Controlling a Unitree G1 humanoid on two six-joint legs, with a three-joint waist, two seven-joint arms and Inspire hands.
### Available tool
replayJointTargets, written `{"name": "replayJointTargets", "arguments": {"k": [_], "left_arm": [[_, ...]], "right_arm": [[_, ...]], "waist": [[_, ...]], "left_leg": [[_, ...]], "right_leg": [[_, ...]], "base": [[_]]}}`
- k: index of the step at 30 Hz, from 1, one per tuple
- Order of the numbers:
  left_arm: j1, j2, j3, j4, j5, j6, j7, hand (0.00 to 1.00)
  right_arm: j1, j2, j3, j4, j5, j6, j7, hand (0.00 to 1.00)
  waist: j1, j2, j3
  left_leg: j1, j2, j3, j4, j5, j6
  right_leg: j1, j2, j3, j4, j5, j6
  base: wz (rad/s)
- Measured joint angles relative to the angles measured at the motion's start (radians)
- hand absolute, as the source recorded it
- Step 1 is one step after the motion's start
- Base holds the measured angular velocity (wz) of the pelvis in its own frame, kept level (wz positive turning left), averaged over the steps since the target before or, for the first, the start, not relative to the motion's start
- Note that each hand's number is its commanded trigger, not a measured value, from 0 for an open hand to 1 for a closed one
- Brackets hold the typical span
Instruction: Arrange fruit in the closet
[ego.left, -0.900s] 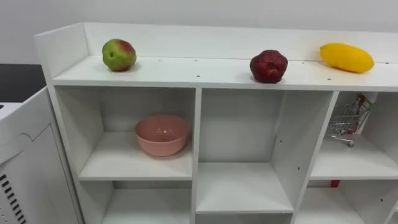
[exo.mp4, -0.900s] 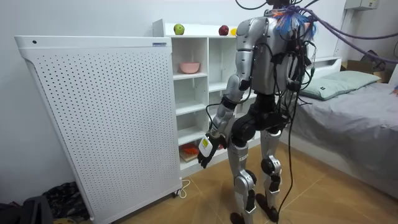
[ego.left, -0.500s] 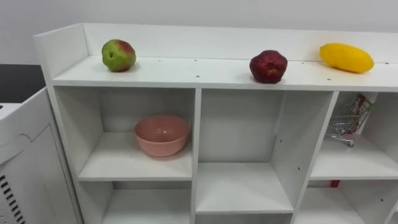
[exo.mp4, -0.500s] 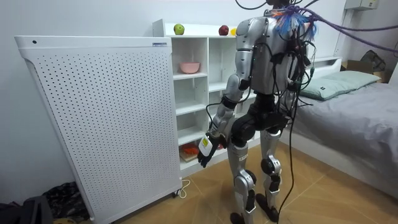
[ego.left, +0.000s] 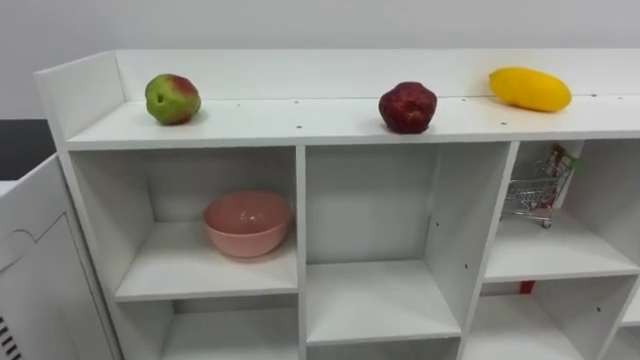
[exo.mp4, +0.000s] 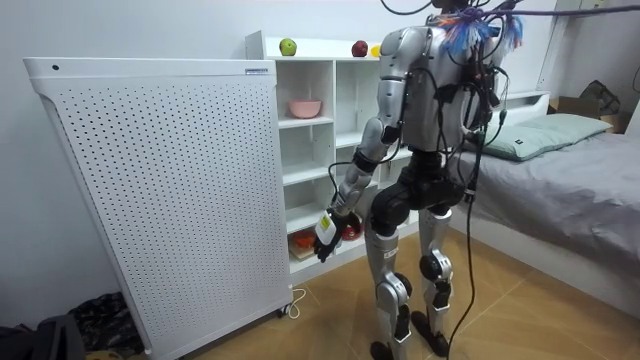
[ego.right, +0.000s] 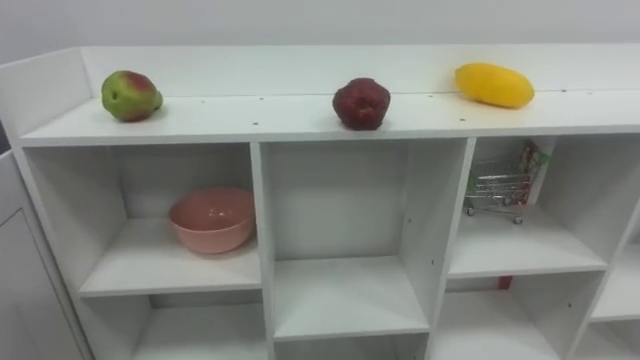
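Three fruits lie on the top board of the white closet (ego.left: 300, 130). A green-red apple (ego.left: 172, 98) is at the left, a dark red fruit (ego.left: 407, 106) in the middle and a yellow mango (ego.left: 529, 88) at the right. In the room view I stand facing the closet (exo.mp4: 300, 150), with the apple (exo.mp4: 288, 46) and red fruit (exo.mp4: 359, 48) on top. My left hand (exo.mp4: 326, 230) hangs low in front of the lower shelves, near something red (exo.mp4: 350, 229); whether that lies on a shelf I cannot tell.
A pink bowl (ego.left: 247, 221) sits in the upper left compartment and a small wire shopping cart (ego.left: 535, 190) in the upper right one. A white perforated panel (exo.mp4: 150, 190) stands against the closet's left side. A bed (exo.mp4: 570, 170) is at the room view's right.
The eye view has shifted, so the closet sits further left and lower in the picture. In the room view my left forearm has lifted slightly toward the shelves.
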Motion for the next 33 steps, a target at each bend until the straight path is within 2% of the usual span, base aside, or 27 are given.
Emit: {"name": "replayJointTargets", "arguments": {"k": [2,3,4,6,10,15,18,19,21,27,33], "left_arm": [[0.000,0.000,0.001,-0.002,-0.001,0.000,0.001,0.00],[-0.001,0.000,-0.001,-0.002,0.000,0.000,0.001,0.00],[-0.002,0.000,-0.002,-0.003,0.001,-0.001,0.002,0.00],[0.003,0.000,-0.002,-0.001,0.011,-0.001,0.002,0.00],[0.007,-0.001,-0.003,0.001,0.016,-0.004,0.000,0.00],[0.010,-0.013,-0.002,-0.010,0.018,-0.006,-0.006,0.00],[0.006,-0.013,-0.004,-0.021,0.020,-0.012,-0.004,0.00],[0.002,-0.012,-0.011,-0.021,0.020,-0.012,-0.004,0.00],[-0.004,-0.009,-0.027,-0.021,0.021,-0.015,-0.004,0.00],[-0.005,-0.011,-0.042,-0.020,0.033,-0.023,-0.004,0.00],[-0.010,-0.009,-0.062,-0.019,0.039,-0.022,-0.009,0.00]], "right_arm": [[0.000,0.002,0.001,-0.100,0.000,0.000,-0.031,0.00],[-0.001,0.002,0.001,-0.156,0.000,-0.003,-0.042,0.00],[0.000,0.002,0.004,-0.202,-0.001,-0.006,-0.050,0.00],[0.001,0.002,0.011,-0.278,-0.013,-0.005,-0.062,0.00],[-0.001,-0.004,0.012,-0.389,-0.034,-0.035,-0.068,0.00],[-0.001,-0.011,0.012,-0.539,-0.102,-0.036,-0.073,0.00],[-0.010,-0.032,0.028,-0.624,-0.117,-0.039,-0.087,0.00],[-0.018,-0.046,0.040,-0.642,-0.117,-0.048,-0.089,0.00],[-0.041,-0.048,0.053,-0.647,-0.117,-0.058,-0.090,0.00],[-0.142,-0.047,0.066,-0.646,-0.127,-0.058,-0.098,0.00],[-0.240,-0.047,0.076,-0.644,-0.148,-0.058,-0.099,0.00]], "waist": [[-0.001,-0.001,-0.0007],[-0.002,-0.001,-0.0051],[-0.003,-0.001,-0.0057],[-0.002,0.002,-0.0048],[0.003,0.013,-0.0056],[0.006,0.033,-0.0052],[0.008,0.033,-0.0042],[0.007,0.032,-0.0031],[0.008,0.027,-0.0008],[0.016,-0.001,0.0071],[0.014,-0.007,0.0048]], "left_leg": [[-0.003,-0.001,-0.001,0.001,0.000,0.000],[-0.011,-0.001,-0.001,0.003,0.000,0.000],[-0.013,0.000,-0.001,0.003,0.000,0.000],[-0.013,0.000,0.000,0.003,0.000,0.000],[-0.013,0.000,0.000,0.003,0.001,0.002],[-0.024,-0.001,-0.001,0.003,0.001,0.002],[-0.029,-0.001,-0.005,0.004,0.002,0.002],[-0.028,-0.001,-0.006,0.004,0.002,0.002],[-0.026,-0.001,-0.006,0.004,0.002,0.002],[-0.030,-0.002,-0.008,0.009,0.003,0.004],[-0.037,-0.002,-0.022,0.014,0.003,0.004]], "right_leg": [[-0.003,-0.002,-0.004,-0.001,0.000,0.000],[-0.011,-0.002,-0.004,0.000,0.001,0.001],[-0.017,-0.001,-0.003,0.003,0.001,0.001],[-0.020,-0.001,0.002,0.008,0.001,0.001],[-0.021,-0.001,0.005,0.017,0.001,0.001],[-0.034,-0.001,0.005,0.020,0.001,0.000],[-0.035,0.000,0.001,0.019,0.001,0.001],[-0.034,0.000,0.000,0.019,0.001,0.001],[-0.032,-0.001,0.000,0.019,0.001,0.001],[-0.032,-0.002,-0.002,0.020,0.001,0.000],[-0.029,-0.004,-0.018,0.018,0.001,0.000]], "base": [[0.00],[0.00],[0.00],[-0.04],[-0.01],[-0.01],[0.04],[0.00],[0.00],[0.02],[0.08]]}}
